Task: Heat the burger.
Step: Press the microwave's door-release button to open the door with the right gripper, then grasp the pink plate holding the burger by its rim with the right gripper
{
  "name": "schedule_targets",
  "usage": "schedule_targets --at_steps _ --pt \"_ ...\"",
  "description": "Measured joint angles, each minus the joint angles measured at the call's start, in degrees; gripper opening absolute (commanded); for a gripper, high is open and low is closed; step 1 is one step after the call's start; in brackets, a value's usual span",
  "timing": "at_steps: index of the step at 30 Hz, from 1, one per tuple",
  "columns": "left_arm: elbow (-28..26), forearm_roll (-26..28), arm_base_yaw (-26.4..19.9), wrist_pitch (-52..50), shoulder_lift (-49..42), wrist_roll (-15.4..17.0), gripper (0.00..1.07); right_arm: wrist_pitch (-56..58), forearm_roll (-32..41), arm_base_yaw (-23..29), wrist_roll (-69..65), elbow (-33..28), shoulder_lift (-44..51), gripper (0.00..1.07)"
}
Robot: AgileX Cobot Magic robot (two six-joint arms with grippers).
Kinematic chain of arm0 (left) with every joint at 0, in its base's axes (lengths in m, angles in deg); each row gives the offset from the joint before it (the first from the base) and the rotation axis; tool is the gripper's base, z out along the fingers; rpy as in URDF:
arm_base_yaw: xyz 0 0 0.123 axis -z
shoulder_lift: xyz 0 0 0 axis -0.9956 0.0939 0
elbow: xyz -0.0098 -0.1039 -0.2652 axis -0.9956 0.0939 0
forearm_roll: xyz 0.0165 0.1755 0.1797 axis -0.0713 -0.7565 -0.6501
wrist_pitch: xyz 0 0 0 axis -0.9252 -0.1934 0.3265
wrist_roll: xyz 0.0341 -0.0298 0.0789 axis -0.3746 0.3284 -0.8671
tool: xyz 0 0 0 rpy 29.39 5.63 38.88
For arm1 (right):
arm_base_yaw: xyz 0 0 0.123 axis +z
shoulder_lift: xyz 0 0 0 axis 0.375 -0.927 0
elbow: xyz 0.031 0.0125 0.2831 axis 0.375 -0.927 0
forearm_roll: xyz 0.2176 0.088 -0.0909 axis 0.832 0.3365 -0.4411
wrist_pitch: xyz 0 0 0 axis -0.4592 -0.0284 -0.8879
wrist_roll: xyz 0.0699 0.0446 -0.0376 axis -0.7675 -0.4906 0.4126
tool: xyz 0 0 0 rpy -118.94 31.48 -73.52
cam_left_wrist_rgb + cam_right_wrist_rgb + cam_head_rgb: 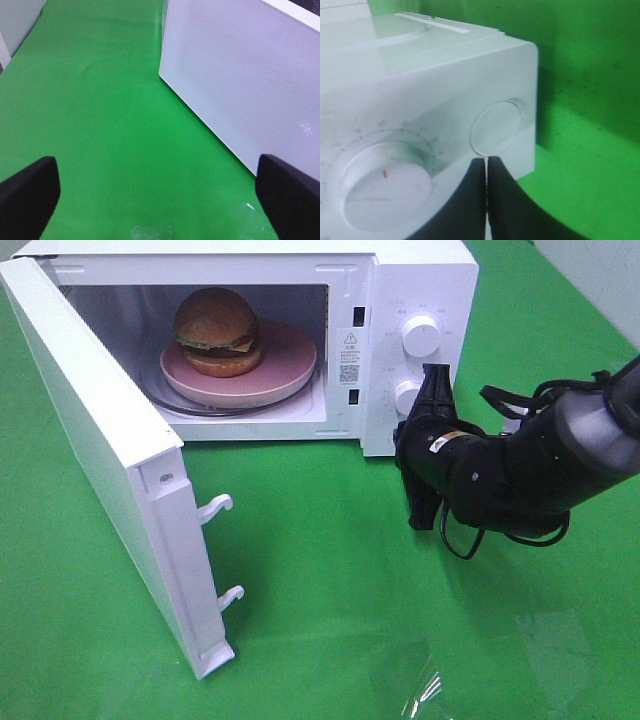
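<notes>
The burger [215, 328], with a brown domed bun, sits on a pink plate [285, 370] inside the open white microwave [420, 280]. The microwave door [90, 430] is swung wide open toward the front left. My right gripper [437, 375] is shut and empty, its tips close in front of the control panel by the lower knob [408, 397], below the upper knob [420, 335]. In the right wrist view the shut gripper [486, 161] points at the panel between two knobs [385, 192]. My left gripper [160, 195] is open and empty over the green cloth, beside the door's outer face [250, 75].
The green cloth [330, 570] covers the table. Two white latch hooks [218, 507] stick out of the door's edge. A shiny clear patch [430, 680] lies on the cloth at the front right. My left arm does not show in the exterior view.
</notes>
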Motion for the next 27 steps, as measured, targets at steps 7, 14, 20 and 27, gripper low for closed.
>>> schedule_targets --at_steps 7,14,20,27 --pt "0.0 0.0 0.0 0.0 0.0 0.0 0.99 8.4 -0.5 0.0 8.6 -2.9 5.2 0.0" --pt "0.0 0.0 0.0 0.0 0.0 0.0 0.99 18.7 -1.7 0.0 23.8 -3.0 11.3 0.01" --pt "0.0 0.0 0.0 0.0 0.0 0.0 0.99 26.1 -2.2 0.0 35.5 -3.0 14.8 0.01" --pt "0.0 0.0 0.0 0.0 0.0 0.0 0.99 36.8 -11.2 0.0 42.1 -3.0 18.3 0.01"
